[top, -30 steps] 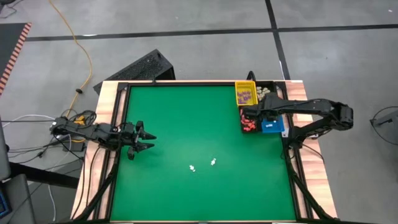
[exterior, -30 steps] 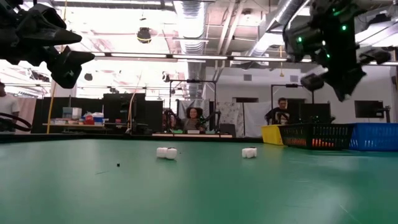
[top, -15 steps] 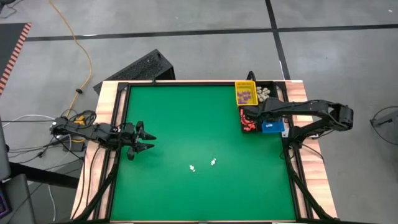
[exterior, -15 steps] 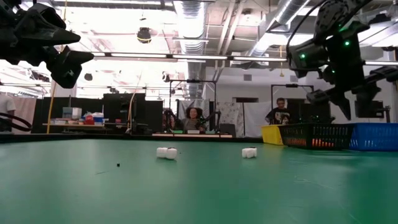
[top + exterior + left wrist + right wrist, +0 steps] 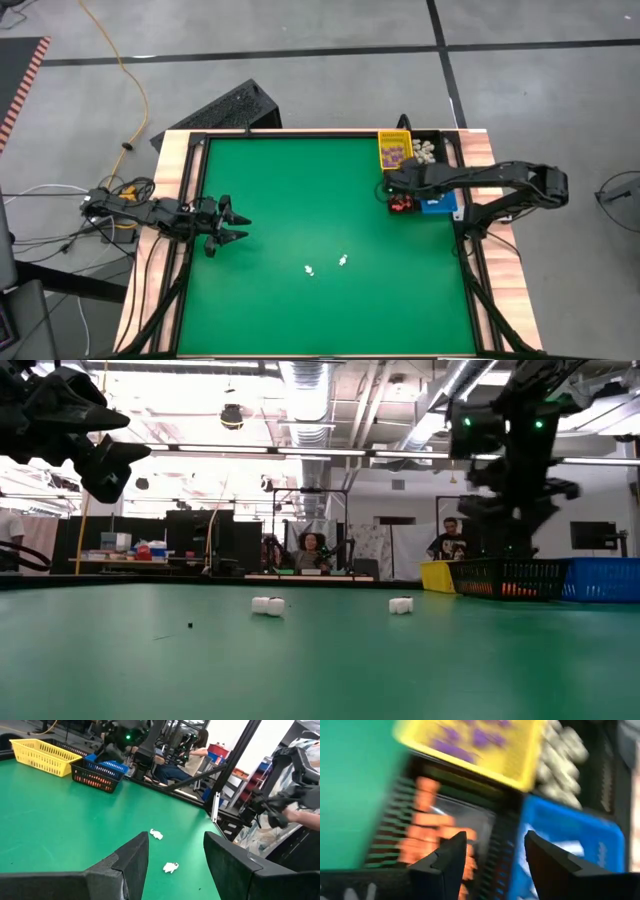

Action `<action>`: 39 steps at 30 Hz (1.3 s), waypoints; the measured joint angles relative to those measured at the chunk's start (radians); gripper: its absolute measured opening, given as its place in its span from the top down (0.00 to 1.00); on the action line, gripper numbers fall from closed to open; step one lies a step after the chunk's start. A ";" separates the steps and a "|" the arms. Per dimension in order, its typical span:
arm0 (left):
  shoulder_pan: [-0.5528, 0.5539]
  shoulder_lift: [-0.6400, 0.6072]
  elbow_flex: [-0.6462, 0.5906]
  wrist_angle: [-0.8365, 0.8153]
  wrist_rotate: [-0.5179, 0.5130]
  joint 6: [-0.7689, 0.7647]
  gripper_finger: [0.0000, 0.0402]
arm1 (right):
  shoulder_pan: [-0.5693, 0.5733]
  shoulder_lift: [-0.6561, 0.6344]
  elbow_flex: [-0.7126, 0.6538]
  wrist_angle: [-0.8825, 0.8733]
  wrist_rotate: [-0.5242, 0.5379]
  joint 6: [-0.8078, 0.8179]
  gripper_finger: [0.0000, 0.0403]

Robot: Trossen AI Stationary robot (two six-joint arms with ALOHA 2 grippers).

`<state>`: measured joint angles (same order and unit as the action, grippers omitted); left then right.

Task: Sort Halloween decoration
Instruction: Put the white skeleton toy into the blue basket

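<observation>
My right gripper [image 5: 392,185] hangs with its fingers part open and empty, directly over the black bin [image 5: 403,204] of orange-red trinkets [image 5: 427,832]. Just past it sit the yellow bin [image 5: 395,150] with purple trinkets [image 5: 470,740] and the blue bin [image 5: 438,205]. Two cream-white trinkets [image 5: 326,265] lie well apart from me on the green table [image 5: 300,200]. My left gripper [image 5: 232,223] waits part open at the far edge.

**Robot lab on an open industrial floor**

Exposed ceiling ducts [image 5: 300,390] and strip lights hang over a green-topped desk [image 5: 300,200]. Beyond it, seated people [image 5: 312,548] work among equipment racks [image 5: 200,535]; a yellow cable [image 5: 125,70] trails across bare concrete.
</observation>
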<state>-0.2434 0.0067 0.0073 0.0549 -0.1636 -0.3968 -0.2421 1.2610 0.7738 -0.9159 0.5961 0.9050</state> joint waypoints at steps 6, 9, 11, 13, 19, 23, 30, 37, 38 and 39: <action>0.000 0.000 0.000 0.000 -0.005 -0.007 0.55 | 0.144 0.000 0.022 0.280 -0.112 -0.313 0.48; 0.000 0.000 0.000 0.000 -0.008 -0.007 0.55 | 0.248 0.003 0.023 0.470 -0.325 -0.529 0.48; 0.000 0.000 0.000 0.000 -0.008 -0.001 0.55 | 0.313 0.003 0.023 0.567 -0.391 -0.595 0.48; 0.000 0.000 0.000 0.000 -0.009 0.006 0.55 | 0.373 0.003 0.024 0.629 -0.390 -0.616 0.48; 0.000 0.000 0.000 0.001 -0.019 0.017 0.55 | 0.494 0.038 0.024 0.753 -0.388 -0.713 0.49; 0.000 0.000 0.000 0.003 -0.029 0.022 0.55 | 0.553 0.141 0.024 0.874 -0.389 -0.859 0.49; 0.000 0.000 0.000 0.004 -0.027 0.011 0.55 | 0.557 0.305 0.024 1.031 -0.389 -0.940 0.49; 0.000 0.000 0.000 0.004 -0.028 0.018 0.55 | 0.537 0.400 0.024 1.031 -0.483 -0.949 0.49; 0.000 0.000 0.000 0.004 -0.029 0.018 0.55 | 0.534 0.410 0.024 1.031 -0.500 -0.952 0.49; 0.000 0.000 0.000 0.004 -0.029 0.018 0.55 | 0.534 0.417 0.024 1.029 -0.512 -0.957 0.49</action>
<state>-0.2433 0.0065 0.0071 0.0589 -0.1928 -0.3786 0.2916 1.6782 0.7975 0.1134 0.0839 -0.0519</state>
